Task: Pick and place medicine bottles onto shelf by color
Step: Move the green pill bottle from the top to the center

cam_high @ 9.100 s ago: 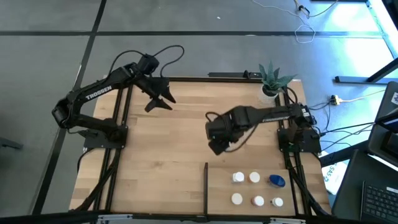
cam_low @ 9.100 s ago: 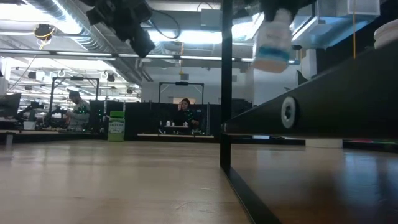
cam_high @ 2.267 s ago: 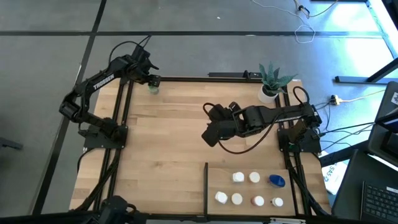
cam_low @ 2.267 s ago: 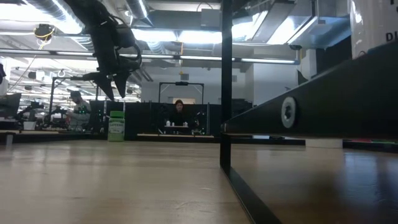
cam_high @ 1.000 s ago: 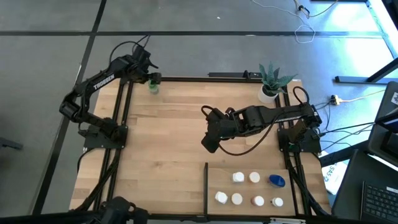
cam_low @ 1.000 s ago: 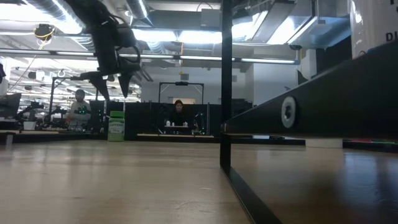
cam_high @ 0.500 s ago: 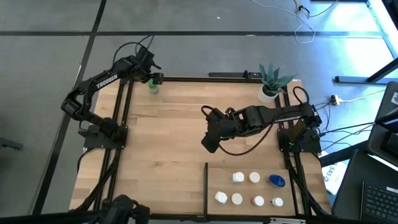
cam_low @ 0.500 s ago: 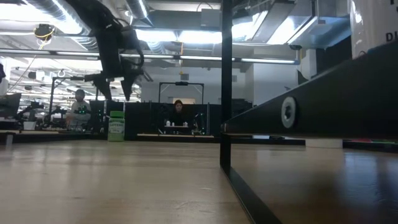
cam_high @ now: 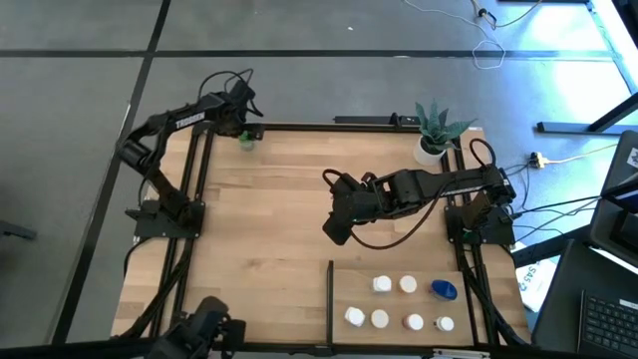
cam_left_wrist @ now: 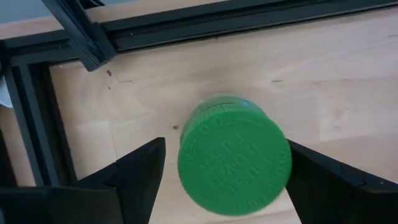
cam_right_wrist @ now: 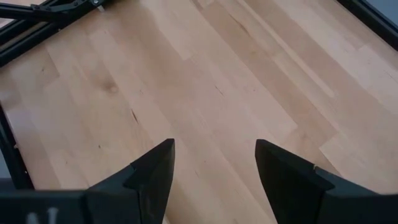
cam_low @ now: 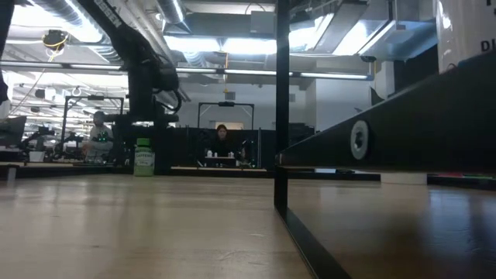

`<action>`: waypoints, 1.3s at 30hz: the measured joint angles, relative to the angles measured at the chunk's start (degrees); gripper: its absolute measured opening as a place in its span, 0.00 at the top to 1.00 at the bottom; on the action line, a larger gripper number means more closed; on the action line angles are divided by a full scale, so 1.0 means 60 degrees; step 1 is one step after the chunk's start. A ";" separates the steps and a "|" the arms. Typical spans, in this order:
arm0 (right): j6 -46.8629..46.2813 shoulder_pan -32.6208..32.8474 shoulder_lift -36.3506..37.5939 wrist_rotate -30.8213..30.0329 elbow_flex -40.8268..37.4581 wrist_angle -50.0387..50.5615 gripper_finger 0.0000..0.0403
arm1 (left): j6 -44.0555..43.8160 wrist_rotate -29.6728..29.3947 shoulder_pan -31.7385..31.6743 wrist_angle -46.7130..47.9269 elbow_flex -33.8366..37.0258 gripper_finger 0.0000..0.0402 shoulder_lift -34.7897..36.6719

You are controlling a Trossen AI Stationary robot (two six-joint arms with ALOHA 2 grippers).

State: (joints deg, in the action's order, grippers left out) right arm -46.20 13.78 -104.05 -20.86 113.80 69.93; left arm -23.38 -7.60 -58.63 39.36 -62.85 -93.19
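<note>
Right at the far left corner of the table (cam_high: 269, 229), the green bottle (cam_high: 245, 139) stands upright, long axis vertical, cap up. Left wrist view looks straight down on its green cap (cam_left_wrist: 234, 163); raised lettering reads upside down, roughly "PUSH DOWN & TURN", only partly legible. Left gripper (cam_high: 242, 128) sits over the bottle, fingers (cam_left_wrist: 140, 171) spread wide on either side of the cap with wood showing only in the left gap, not pinching it. In the low view the bottle (cam_low: 144, 158) shows a white label with print too small to read. White "TROSSEN" lettering runs along the left arm (cam_high: 185, 119).

Right gripper (cam_high: 335, 227) hangs over mid-table, fingers (cam_right_wrist: 155, 167) apart, nothing between them, only bare planks below.

Shelf (cam_high: 478, 309) at the near right, behind the black divider bar (cam_high: 330, 299), holds seven bottles upright, caps up: white caps (cam_high: 382, 284) in two rows, one wider blue cap (cam_high: 445, 290). Potted plant (cam_high: 436, 128) stands at the far right corner.
</note>
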 joint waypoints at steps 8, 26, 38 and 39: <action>0.0008 0.0003 0.0000 0.0000 0.0000 -0.0003 0.44 | 0.0817 -0.0073 0.0007 -0.0156 0.0000 0.27 -0.0164; -0.0001 0.0004 0.0000 0.0000 0.0000 -0.0004 0.44 | 0.1594 -0.0117 0.0021 -0.0566 0.0000 0.27 -0.0164; 0.0008 0.0004 0.0000 0.0000 0.0000 -0.0004 0.44 | 0.1428 -0.0117 0.0033 -0.0495 0.0000 0.33 -0.0164; 0.0006 0.0004 0.0000 0.0000 0.0000 -0.0004 0.44 | 0.1431 -0.0117 0.0033 -0.0493 0.0000 0.35 -0.0164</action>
State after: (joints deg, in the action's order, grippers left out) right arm -46.16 13.80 -104.05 -20.86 113.80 69.91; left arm -14.79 -8.29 -58.43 36.40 -62.85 -94.17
